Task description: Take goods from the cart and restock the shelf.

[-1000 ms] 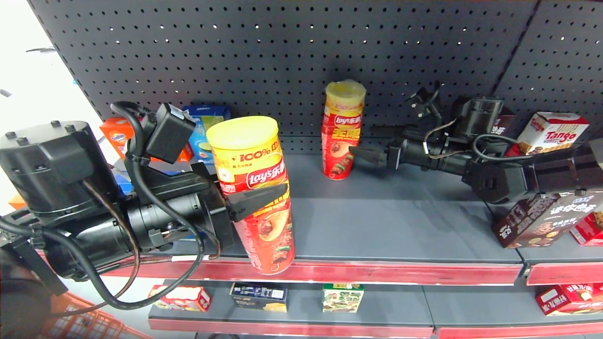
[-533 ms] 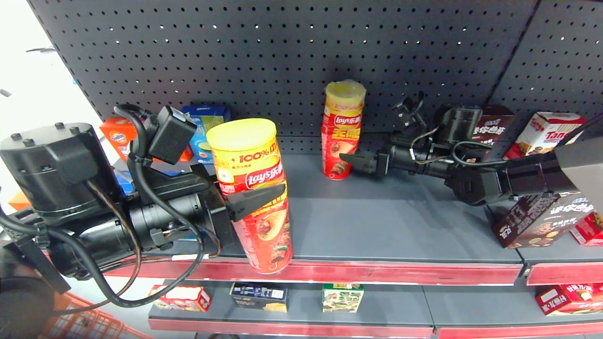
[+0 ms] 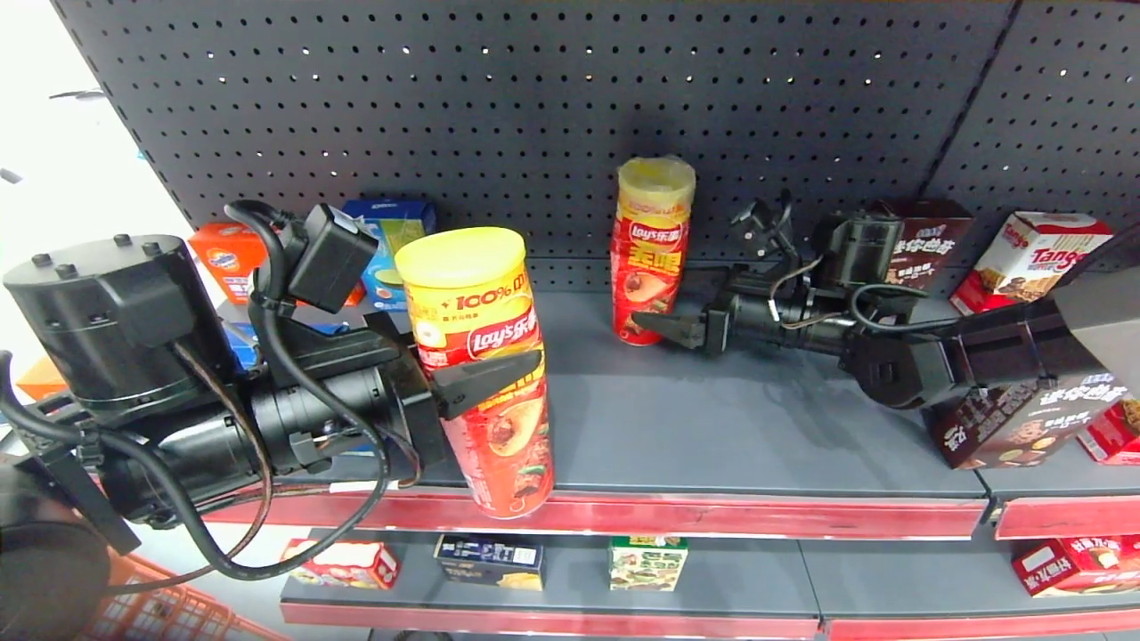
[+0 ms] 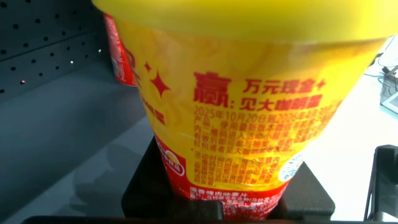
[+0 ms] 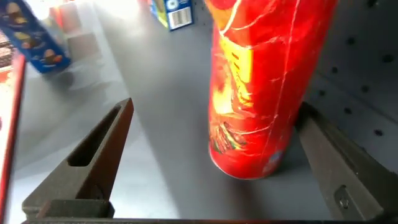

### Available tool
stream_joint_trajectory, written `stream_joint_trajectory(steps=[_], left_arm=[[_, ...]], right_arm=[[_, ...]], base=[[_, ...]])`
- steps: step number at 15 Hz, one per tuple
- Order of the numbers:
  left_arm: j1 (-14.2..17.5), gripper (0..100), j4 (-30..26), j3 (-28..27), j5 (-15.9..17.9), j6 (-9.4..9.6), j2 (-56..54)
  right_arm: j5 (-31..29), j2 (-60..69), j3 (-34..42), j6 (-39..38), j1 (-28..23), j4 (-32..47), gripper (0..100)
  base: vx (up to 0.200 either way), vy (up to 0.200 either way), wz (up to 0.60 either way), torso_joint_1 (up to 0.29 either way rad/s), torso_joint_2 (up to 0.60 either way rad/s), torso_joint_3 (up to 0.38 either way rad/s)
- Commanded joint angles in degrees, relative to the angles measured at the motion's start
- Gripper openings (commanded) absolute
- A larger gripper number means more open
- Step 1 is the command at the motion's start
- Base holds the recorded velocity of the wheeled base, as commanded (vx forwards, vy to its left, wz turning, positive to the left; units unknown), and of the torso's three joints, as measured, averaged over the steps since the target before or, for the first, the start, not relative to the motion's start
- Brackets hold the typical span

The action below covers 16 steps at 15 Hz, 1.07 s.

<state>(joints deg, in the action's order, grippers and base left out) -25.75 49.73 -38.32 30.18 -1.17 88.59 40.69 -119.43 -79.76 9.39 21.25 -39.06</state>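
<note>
The left claw [image 3: 485,378] gripped a can [image 3: 468,294], upright at the shelf's [image 3: 712,427] front edge. The right claw [image 5: 214,115] stood wide, a second can [image 5: 261,74] standing between its fingers.

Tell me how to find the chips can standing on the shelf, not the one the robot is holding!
Find the dark pegboard wall, then the grey shelf right below it. At the back, mid-shelf, a tall red chips can with a yellow top stands inside the open right pincer. Its twin is held by the left pincer at the front edge; the other goods nearby are boxes.
</note>
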Motion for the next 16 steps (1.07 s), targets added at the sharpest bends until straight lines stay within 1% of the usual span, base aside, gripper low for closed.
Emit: stream_joint_trajectory(steps=[1, 3, 6, 8, 12, 13, 16], left_arm=[[-0.01, 0, 0.02, 0.08, -0.04, -0.06, 0.0], [-0.01, 0, 0.02, 0.08, -0.04, -0.06, 0.09], [-0.01, 0, 0.02, 0.35, -0.04, 0.03, 0.09], [-0.01, 0, 0.02, 0.35, -0.04, 0.03, 0.09], [0.08, 0, 0.11, 0.52, -0.21, 0.03, 0.36], [0.08, 0, 0.02, 0.7, -0.21, 0.03, 0.36], [1.75, 0, 0.11, 1.75, -0.04, 0.29, 0.09]], right_arm=[[0.0, 3.15, 2.42, 0.02, 0.29, -0.4, 100], [-0.26, 2.98, 2.16, -0.07, 0.11, -0.67, 100], [-0.88, 0.78, -0.31, -0.25, -0.42, -0.76, 100], [-2.02, -2.12, -5.32, -0.42, -0.33, -0.58, 100], [-2.02, -7.57, -11.47, -1.04, 0.64, -0.49, 100], [-2.02, -7.92, -11.91, -1.13, 0.72, -0.49, 100], [-2.02, -12.49, -18.24, -2.0, 1.34, -0.05, 100]], base=[[0.0, 0.0, 0.0, 0.0, 0.0, 0.0], [0.0, 0.0, 0.0, 0.0, 0.0, 0.0], [0.0, 0.0, 0.0, 0.0, 0.0, 0.0], [0.0, 0.0, 0.0, 0.0, 0.0, 0.0], [0.0, 0.0, 0.0, 0.0, 0.0, 0.0], [0.0, 0.0, 0.0, 0.0, 0.0, 0.0], [0.0, 0.0, 0.0, 0.0, 0.0, 0.0]])
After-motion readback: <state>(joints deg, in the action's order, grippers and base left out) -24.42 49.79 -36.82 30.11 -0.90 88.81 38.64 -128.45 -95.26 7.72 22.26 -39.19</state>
